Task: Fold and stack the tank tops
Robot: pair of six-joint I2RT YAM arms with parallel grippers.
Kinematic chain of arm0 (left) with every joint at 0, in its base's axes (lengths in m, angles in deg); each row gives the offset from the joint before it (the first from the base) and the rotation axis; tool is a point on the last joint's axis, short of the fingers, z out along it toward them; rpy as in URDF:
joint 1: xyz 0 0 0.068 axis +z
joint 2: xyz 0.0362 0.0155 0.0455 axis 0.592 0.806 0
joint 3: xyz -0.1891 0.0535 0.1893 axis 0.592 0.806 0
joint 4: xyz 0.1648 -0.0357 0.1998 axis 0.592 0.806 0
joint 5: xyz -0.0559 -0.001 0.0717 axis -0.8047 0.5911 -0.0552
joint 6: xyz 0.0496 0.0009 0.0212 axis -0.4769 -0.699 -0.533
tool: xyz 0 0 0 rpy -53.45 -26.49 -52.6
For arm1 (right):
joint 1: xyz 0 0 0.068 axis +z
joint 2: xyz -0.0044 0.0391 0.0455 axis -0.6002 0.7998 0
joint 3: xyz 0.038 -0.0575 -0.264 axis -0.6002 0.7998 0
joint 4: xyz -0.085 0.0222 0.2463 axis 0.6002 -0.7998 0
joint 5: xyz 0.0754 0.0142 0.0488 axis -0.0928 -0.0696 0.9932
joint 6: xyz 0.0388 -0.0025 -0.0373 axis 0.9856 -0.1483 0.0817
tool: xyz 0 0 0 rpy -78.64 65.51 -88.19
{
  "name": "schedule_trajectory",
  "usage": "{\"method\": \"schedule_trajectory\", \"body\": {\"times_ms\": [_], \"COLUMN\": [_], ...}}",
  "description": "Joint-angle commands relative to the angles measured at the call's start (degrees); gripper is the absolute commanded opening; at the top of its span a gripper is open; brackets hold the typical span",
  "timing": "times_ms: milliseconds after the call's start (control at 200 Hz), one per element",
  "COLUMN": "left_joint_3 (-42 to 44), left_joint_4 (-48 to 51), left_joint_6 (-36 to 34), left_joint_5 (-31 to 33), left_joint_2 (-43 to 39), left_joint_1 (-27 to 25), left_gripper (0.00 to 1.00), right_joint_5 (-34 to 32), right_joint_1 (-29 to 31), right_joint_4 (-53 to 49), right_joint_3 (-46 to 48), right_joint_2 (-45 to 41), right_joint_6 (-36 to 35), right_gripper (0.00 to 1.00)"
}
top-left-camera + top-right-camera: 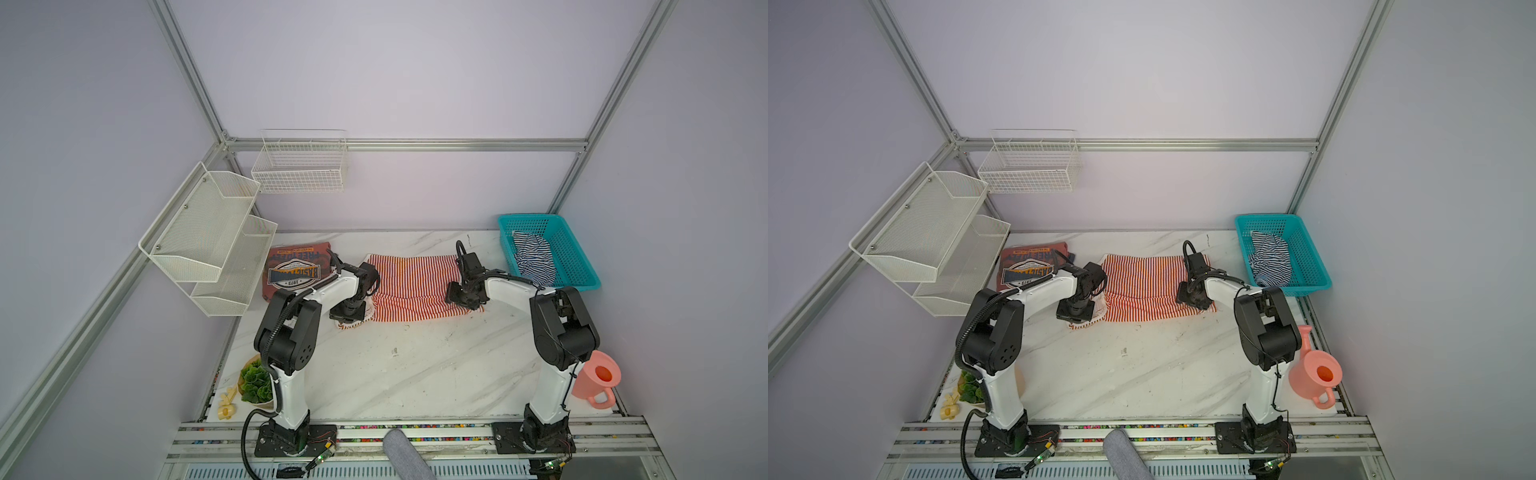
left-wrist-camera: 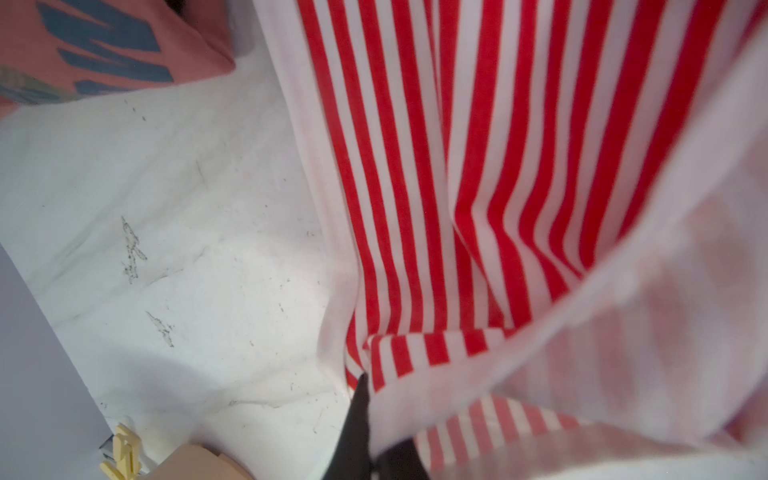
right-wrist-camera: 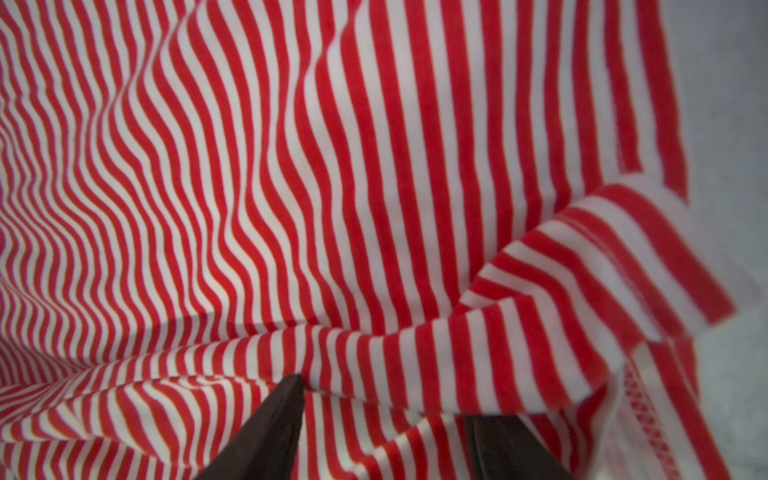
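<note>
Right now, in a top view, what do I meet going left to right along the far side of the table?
white mesh shelf → rust-red printed garment → red-and-white striped tank top → teal basket, with the navy-and-white striped tank top inside it.

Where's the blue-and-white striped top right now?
In both top views the navy-striped tank top lies crumpled inside the teal basket at the far right corner of the table.
</note>
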Motion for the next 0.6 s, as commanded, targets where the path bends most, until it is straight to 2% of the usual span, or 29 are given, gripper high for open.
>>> {"method": "schedule_trajectory", "body": {"times_ms": [0, 185, 275, 595], "left_joint_3": [-5.75, -10.13, -12.26, -15.04], "left_joint_4": [2.52, 6.88, 9.38, 12.02], "left_joint_6": [-1.53, -6.17, -8.23, -13.3], "left_joint_5": [1.23, 0.68, 1.36, 0.73], "left_joint_2": [-2.62, -2.83, -1.61, 4.32], "left_joint_1": [1.24, 3.48, 4.91, 11.9], "left_gripper": [0.0, 0.0, 0.0, 0.11], "right_joint_5": [-0.42, -2.55, -2.88, -2.06], "right_joint_1": [-0.01, -0.04, 0.01, 0.37], "right_joint_4": [-1.32, -4.07, -4.43, -6.17], "right_joint_3": [1.53, 2.29, 3.25, 6.33], "right_joint_2": [3.72, 4.57, 3.44, -0.82], "right_joint_6": [-0.21, -1.81, -1.87, -3.59], "right_gripper": [0.62, 0.51, 0.51, 0.51]}}
